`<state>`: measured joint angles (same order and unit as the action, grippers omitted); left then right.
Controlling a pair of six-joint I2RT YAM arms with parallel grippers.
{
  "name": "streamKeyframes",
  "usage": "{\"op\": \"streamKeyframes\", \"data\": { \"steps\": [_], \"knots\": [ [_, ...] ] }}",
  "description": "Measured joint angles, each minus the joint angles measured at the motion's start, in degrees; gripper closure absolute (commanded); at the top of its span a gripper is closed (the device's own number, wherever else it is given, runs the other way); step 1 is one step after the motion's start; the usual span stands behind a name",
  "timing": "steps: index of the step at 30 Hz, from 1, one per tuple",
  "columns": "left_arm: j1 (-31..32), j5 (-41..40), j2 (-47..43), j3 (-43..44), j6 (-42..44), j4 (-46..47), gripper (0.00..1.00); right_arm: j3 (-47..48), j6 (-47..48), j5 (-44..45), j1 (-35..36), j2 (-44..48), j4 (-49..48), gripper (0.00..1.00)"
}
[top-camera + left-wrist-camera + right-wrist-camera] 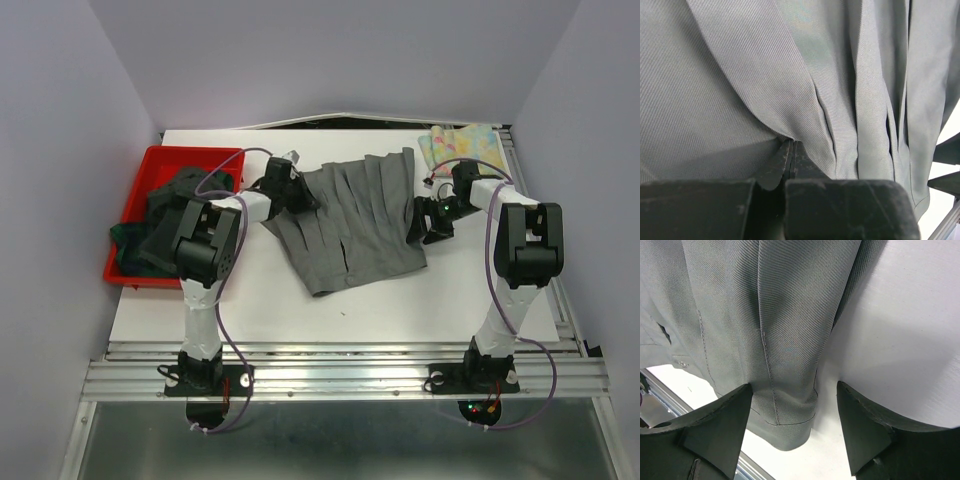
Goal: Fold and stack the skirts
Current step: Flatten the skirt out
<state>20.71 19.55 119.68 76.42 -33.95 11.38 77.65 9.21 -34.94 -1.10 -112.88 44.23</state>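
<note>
Grey skirt (pixel 352 222) is being pinched by the left hand (pixel 790 151); the right hand (pixel 794 392), spread wide, should be closed over the hem below.

A red plastic bin (pixel 158 166) sits at the left edge of the white counter (pixel 330 312). Aluminium rails (pixel 340 368) run along the near counter edge. Pale lilac walls (pixel 330 60) enclose three sides.

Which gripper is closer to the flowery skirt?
Right. The right gripper is close by the flowery skirt; the left gripper is far across the grey pleated skirt.
</note>
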Motion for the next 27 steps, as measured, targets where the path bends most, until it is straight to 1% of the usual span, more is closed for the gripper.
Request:
{"op": "streamKeyframes", "data": {
  "steps": [5,8,9,10,11,13,15,18,19,22,27],
  "knots": [
    [-0.7,-0.1,-0.3,0.1,0.0,0.5,1.00,0.0,0.5,0.0,0.0,0.0,0.2,0.26],
    [-1.4,0.0,-1.1,0.1,0.0,1.3,1.00,0.0,0.7,0.0,-0.1,0.0,0.3,0.28],
    [-1.5,0.2,-1.6,0.1,0.0,1.9,1.00,0.0,0.9,0.0,-0.2,0.0,0.3,0.29],
    [-1.6,0.4,-2.1,0.1,0.0,2.5,1.00,0.0,1.1,0.0,-0.2,0.0,0.4,0.34],
    [-1.7,0.6,-2.5,0.1,0.0,3.0,1.00,0.0,1.2,0.0,-0.2,0.0,0.4,0.34],
    [-1.8,1.1,-3.9,0.1,0.0,4.0,1.00,-0.1,1.6,0.0,-0.3,-0.1,0.4,0.45],
    [-1.8,1.6,-5.1,0.1,0.0,4.7,1.00,-0.3,2.0,0.2,-0.4,-0.2,0.4,0.48],
    [-1.8,2.5,-7.0,0.1,0.3,6.1,1.00,-0.3,2.0,-0.2,-0.4,-0.7,0.4,0.44],
    [-1.8,2.8,-7.5,0.1,0.5,6.4,1.00,-0.3,1.9,-0.7,-0.4,-0.7,0.4,0.41],
    [-1.8,3.1,-8.5,0.1,1.5,7.1,1.00,-0.3,1.9,-1.5,-0.4,-0.7,0.4,0.38],
    [-1.8,3.4,-8.8,0.1,3.5,9.0,1.00,-0.3,1.9,-2.5,-0.5,-0.7,0.4,0.38]
  ]
}}
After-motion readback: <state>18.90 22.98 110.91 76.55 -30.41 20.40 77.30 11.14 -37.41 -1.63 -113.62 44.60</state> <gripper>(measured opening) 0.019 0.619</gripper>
